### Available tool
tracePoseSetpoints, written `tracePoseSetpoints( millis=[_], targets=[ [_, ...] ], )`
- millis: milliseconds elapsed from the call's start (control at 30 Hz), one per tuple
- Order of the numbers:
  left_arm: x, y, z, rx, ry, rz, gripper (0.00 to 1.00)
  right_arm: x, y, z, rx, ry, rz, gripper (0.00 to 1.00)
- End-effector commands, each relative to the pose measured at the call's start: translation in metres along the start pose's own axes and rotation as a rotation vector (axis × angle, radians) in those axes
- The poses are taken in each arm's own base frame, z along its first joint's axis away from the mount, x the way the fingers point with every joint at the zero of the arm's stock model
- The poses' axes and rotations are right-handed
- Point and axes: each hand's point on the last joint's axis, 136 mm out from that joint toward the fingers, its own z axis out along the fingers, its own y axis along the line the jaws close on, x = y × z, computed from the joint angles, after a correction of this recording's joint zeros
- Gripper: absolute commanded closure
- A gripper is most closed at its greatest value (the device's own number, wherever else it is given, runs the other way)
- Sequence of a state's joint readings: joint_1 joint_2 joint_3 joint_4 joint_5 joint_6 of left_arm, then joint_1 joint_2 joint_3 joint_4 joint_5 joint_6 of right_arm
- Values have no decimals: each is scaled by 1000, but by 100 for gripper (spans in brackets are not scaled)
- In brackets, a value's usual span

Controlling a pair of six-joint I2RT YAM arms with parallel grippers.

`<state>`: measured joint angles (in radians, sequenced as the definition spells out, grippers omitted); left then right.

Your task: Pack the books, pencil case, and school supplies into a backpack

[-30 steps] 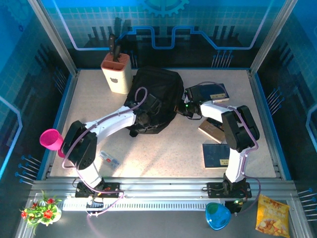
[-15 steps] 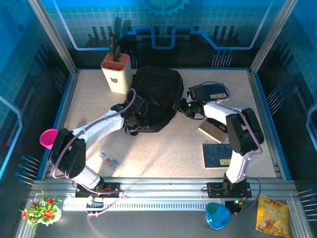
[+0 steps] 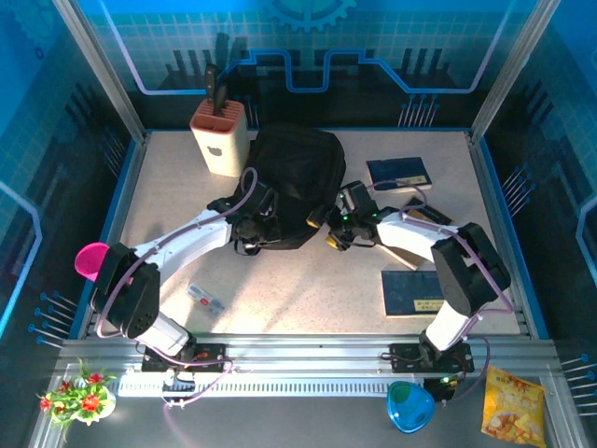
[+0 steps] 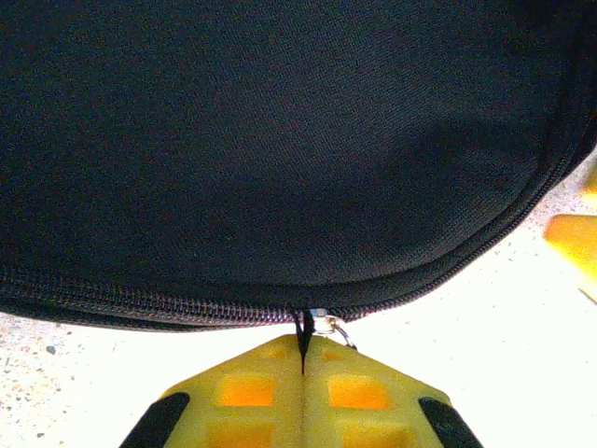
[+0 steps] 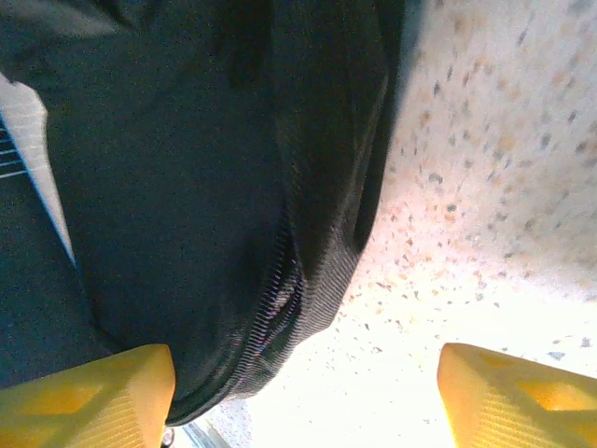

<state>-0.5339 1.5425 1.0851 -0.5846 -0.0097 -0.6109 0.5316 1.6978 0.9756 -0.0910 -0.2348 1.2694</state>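
The black backpack (image 3: 294, 182) lies at the back middle of the table. My left gripper (image 3: 256, 226) sits at its front left edge. In the left wrist view it (image 4: 303, 353) is shut on the black zipper pull (image 4: 304, 327), with the zipper line running across just above the fingers. My right gripper (image 3: 331, 231) is at the backpack's front right edge. It (image 5: 303, 401) stands open, and the backpack's zippered edge (image 5: 280, 308) lies by its left finger (image 5: 93, 392). One dark blue book (image 3: 399, 172) lies at the back right and another (image 3: 415, 291) at the front right. The pencil case is partly hidden under my right arm.
A cream knife block (image 3: 219, 135) stands just left of the backpack. A pink cup (image 3: 93, 261) sits at the table's left edge. A small flat packet (image 3: 207, 299) lies front left. Below the table's rail are a blue cup (image 3: 409, 406), a snack bag (image 3: 511, 411) and flowers (image 3: 79, 397).
My right gripper has stayed close to the backpack's front right edge. The left arm shifted left, still shut at the backpack's edge.
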Motion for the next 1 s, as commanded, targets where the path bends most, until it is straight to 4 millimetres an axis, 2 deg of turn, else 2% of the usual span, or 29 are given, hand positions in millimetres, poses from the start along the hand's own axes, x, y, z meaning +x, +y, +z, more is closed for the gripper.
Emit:
tracePoseSetpoints(
  millis=[0,67,200,300,400,533,700,767,833,967],
  targets=[
    [5,-6,-5,39,10,45,100,-6,4,13,38,-58,37,27],
    [5,-5,-5,34,11,49,100,-8,-1,20,65,-72,39,35],
    [7,0,-8,11,10,60,100,-13,-9,29,98,-90,30,56],
    [6,10,-11,-37,-4,65,100,-21,-11,28,113,-118,0,68],
    [4,28,-15,-118,-30,43,100,-30,-17,23,144,-154,-24,77],
    [5,45,-13,-160,-31,-6,100,-42,-26,16,170,-183,-43,82],
    [0,67,-10,-220,-30,-55,100,-59,-35,3,215,-236,-76,83],
    [-3,70,-7,-232,-21,-55,100,-68,-37,-2,223,-255,-85,84],
    [-7,64,-2,-216,-12,-36,100,-77,-39,-5,229,-270,-91,84],
    [-15,27,10,-79,13,13,100,-96,-35,-9,228,-278,-139,82]
  ],
)
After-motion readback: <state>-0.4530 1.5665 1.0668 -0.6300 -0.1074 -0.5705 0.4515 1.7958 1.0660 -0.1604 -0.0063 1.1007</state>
